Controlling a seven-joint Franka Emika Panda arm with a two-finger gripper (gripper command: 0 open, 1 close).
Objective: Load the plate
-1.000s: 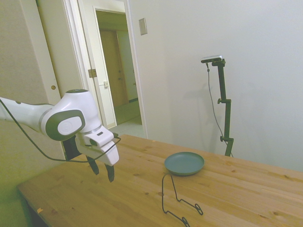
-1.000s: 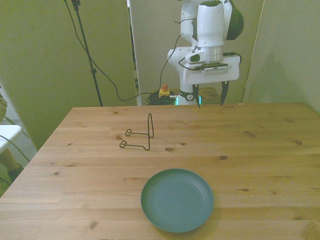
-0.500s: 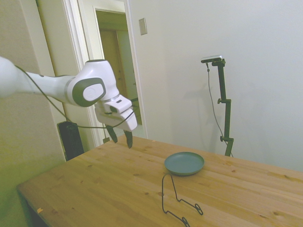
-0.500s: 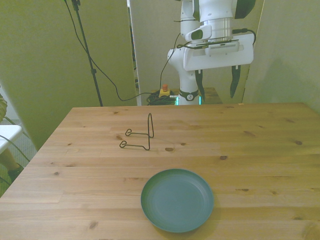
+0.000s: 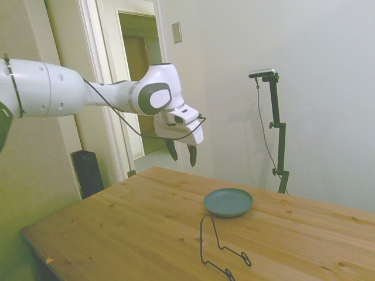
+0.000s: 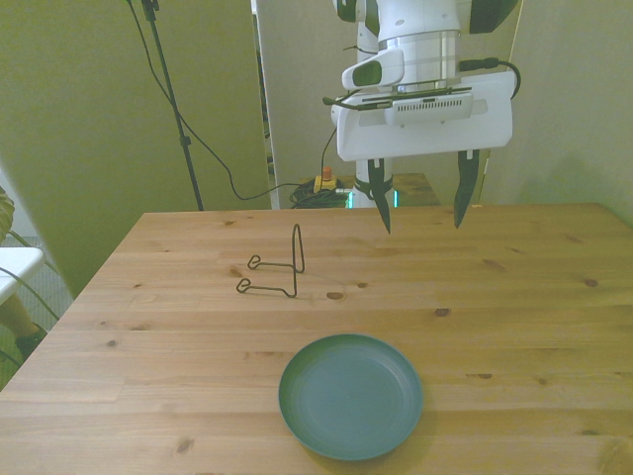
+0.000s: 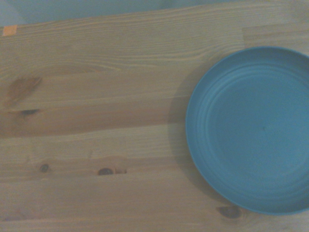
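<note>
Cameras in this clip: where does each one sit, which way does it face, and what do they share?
Side view: off one side of the table; shows the white arm and open claw high above it.
Front view: across the table, facing the robot; claw hangs over the far edge.
Wrist view: looks straight down; no robot parts visible.
Shared: all three show the plate; side and front also show the wire stand.

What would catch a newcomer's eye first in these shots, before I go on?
The white arm's gripper hangs high over the table's far side, fingers open and empty. The teal plate lies flat and bare near the table's near edge in the front view. A black wire stand stands apart from it, toward the front view's left.
</note>
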